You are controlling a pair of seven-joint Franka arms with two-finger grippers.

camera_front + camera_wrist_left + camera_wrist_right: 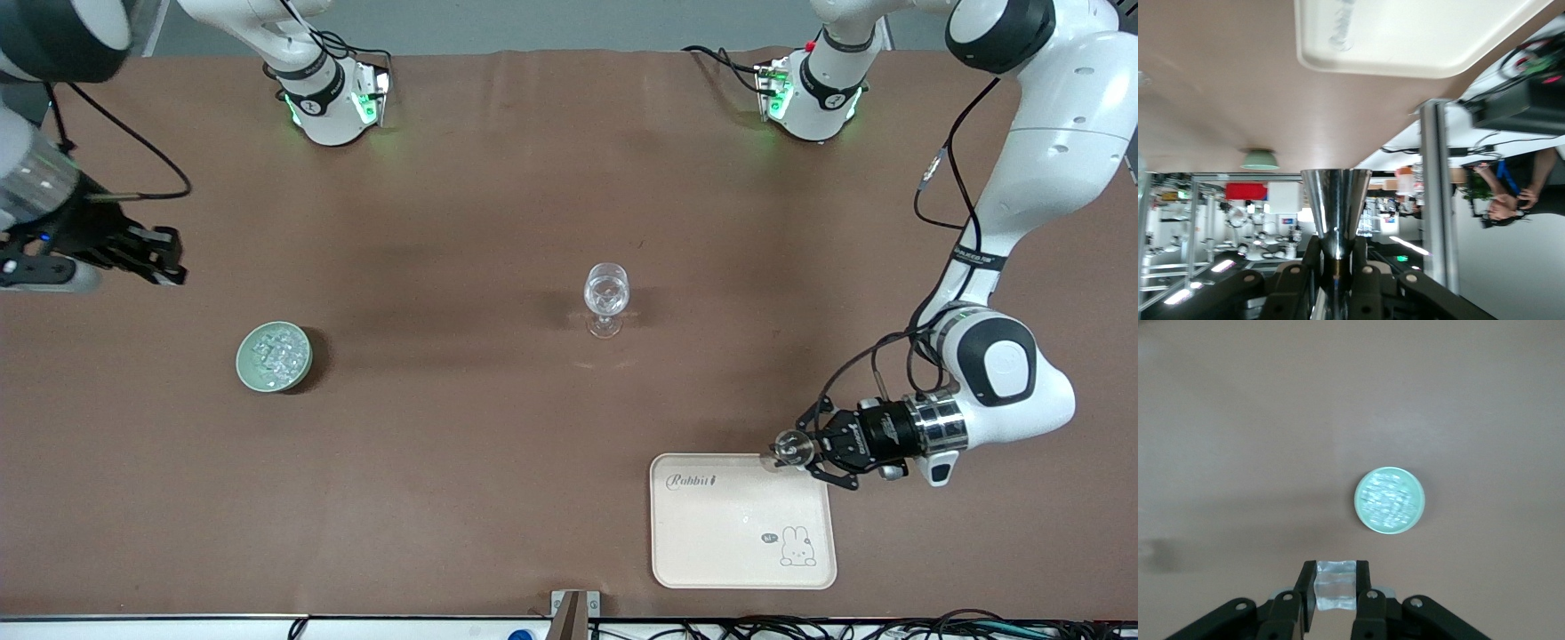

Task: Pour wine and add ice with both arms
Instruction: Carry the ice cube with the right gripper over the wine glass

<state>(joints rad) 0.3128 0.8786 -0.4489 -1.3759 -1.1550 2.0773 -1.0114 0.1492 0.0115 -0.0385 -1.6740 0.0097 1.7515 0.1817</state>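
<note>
1. A pale green round bowl (274, 356), at lower left of the front view, holds heaped ice (277, 354): small glassy cubes.
2. A clear stemmed glass (606, 298) stands upright at centre frame on the brown table (462, 444).
3. The right gripper (1335, 587), at the front view's left edge, is clamped on one clear ice cube (1335, 585).
4. The left gripper (811, 449) pinches a shiny metal conical cup (789, 447), held upright over the corner of a cream rectangular tray (742, 533) at lower right.

Two arms (1022, 178), one stemmed glass (606, 298), one pale green bowl (274, 357) of heaped ice (276, 354), one cream tray (742, 524), one metal cup (789, 449).
</note>
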